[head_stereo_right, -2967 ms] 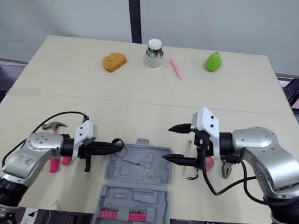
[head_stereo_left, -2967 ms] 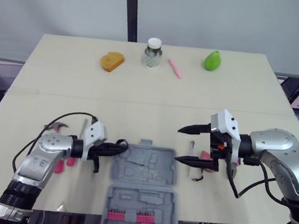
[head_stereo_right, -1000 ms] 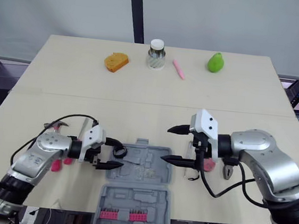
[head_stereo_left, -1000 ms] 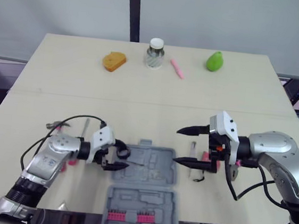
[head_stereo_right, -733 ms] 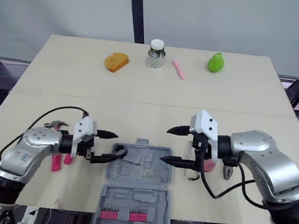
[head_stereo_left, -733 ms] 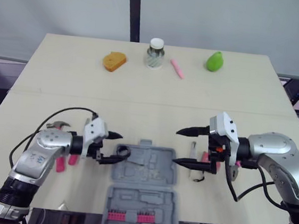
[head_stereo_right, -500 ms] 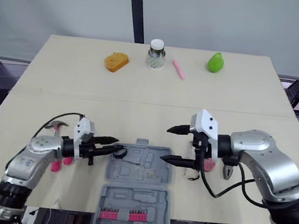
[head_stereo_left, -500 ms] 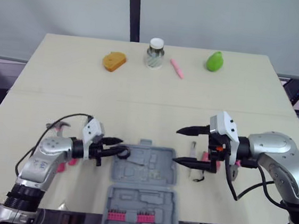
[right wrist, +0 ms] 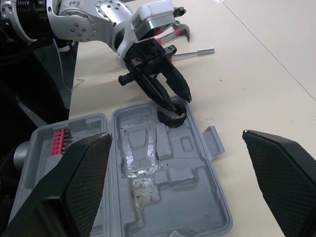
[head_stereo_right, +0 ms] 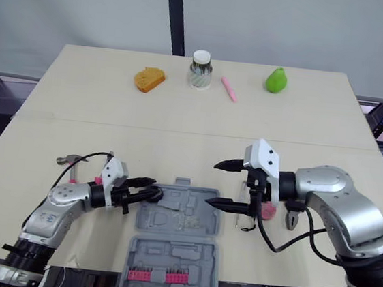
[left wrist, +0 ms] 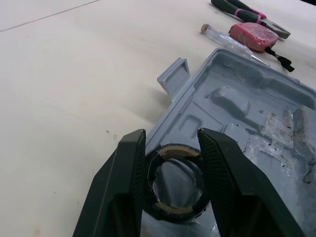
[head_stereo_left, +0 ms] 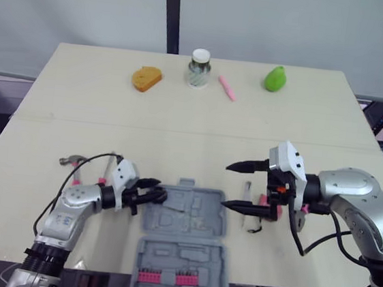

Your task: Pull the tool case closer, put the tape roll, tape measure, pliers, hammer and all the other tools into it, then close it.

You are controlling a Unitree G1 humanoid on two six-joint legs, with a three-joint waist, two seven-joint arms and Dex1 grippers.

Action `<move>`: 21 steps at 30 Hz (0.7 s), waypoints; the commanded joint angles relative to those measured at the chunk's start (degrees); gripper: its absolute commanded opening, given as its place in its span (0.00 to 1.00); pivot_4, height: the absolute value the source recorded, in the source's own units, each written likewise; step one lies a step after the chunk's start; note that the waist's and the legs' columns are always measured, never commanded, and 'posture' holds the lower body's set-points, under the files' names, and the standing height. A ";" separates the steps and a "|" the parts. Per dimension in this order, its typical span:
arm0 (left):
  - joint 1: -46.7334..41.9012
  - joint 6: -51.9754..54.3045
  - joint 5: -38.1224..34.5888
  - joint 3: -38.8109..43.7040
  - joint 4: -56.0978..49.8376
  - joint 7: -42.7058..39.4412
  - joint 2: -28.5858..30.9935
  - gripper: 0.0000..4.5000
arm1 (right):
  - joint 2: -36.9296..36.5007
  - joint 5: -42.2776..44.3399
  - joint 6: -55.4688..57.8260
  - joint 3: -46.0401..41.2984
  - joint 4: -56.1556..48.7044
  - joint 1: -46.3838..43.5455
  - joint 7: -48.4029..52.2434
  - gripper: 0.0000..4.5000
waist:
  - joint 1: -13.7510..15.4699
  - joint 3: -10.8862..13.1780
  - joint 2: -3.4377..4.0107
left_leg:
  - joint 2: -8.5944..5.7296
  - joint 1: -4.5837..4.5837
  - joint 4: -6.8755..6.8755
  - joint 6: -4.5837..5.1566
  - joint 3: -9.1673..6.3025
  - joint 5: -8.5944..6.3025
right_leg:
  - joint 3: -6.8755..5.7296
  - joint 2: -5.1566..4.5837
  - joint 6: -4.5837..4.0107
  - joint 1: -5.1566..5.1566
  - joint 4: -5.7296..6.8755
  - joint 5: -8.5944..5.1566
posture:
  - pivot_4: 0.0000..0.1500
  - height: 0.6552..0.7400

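Nearest the robot, the grey plastic tool case [head_stereo_left: 187, 251] lies open, its lid half carrying a row of pink bits [head_stereo_left: 177, 279]. In the left corner of the tray half sits the black tape roll with a cardboard core [left wrist: 170, 212]. The left gripper [head_stereo_left: 150, 194] is partly open around it, one finger to each side.

Change noted: a moment ago these fingers stood spread with the roll lying free in that corner, and they have since partly closed around it. Judgement: the roll is being re-seated, so it is not yet stowed. Three seconds ago it was held at the case's left edge and is now inside the tray.

The right gripper [head_stereo_left: 227, 185] hovers over the tray's right edge, fingers wide apart and empty (pose unchanged). Outside the case lie a pink tape measure [left wrist: 254, 37], pliers [left wrist: 247, 11], a clear-handled screwdriver [left wrist: 232, 42] and a pink-handled hammer [head_stereo_left: 73, 162]. At the far edge stands a white-lidded jar [head_stereo_left: 198, 67].
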 commanded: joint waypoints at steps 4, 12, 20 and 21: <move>1.03 -0.62 -0.52 0.03 -1.74 -0.63 0.49 0.40 | 0.11 0.52 -0.76 -1.78 -0.48 -0.76 0.03 1.00 | -0.01 0.00 0.00 | 0.00 0.00 0.00 0.00 0.00 0.00 | 0.00 0.00 0.00 0.00 0.00 0.00 | 1.00 1.00; 1.72 -1.05 1.14 -1.25 -1.70 -0.62 0.84 0.40 | 0.18 0.60 -0.75 -1.78 -0.56 -0.75 0.00 1.00 | 0.00 0.00 0.00 | 0.00 0.00 0.00 0.00 0.00 0.00 | 0.00 0.00 0.00 0.00 -0.01 0.00 | 1.00 1.00; 0.53 -3.08 3.09 -2.07 -1.21 0.22 0.98 0.40 | 0.25 0.73 -0.65 -1.83 -0.81 -0.67 -0.14 1.00 | 0.01 0.00 0.00 | 0.00 0.00 0.00 0.00 0.00 0.00 | 0.00 0.00 0.00 0.00 -0.01 0.00 | 1.00 1.00; 0.42 -3.09 2.79 -1.87 -1.21 0.15 0.91 0.40 | 0.27 0.79 -0.60 -1.84 -0.86 -0.67 -0.17 1.00 | 0.01 0.00 0.00 | 0.00 0.00 0.00 0.00 0.00 0.00 | 0.00 -0.01 0.00 0.00 -0.01 0.00 | 1.00 1.00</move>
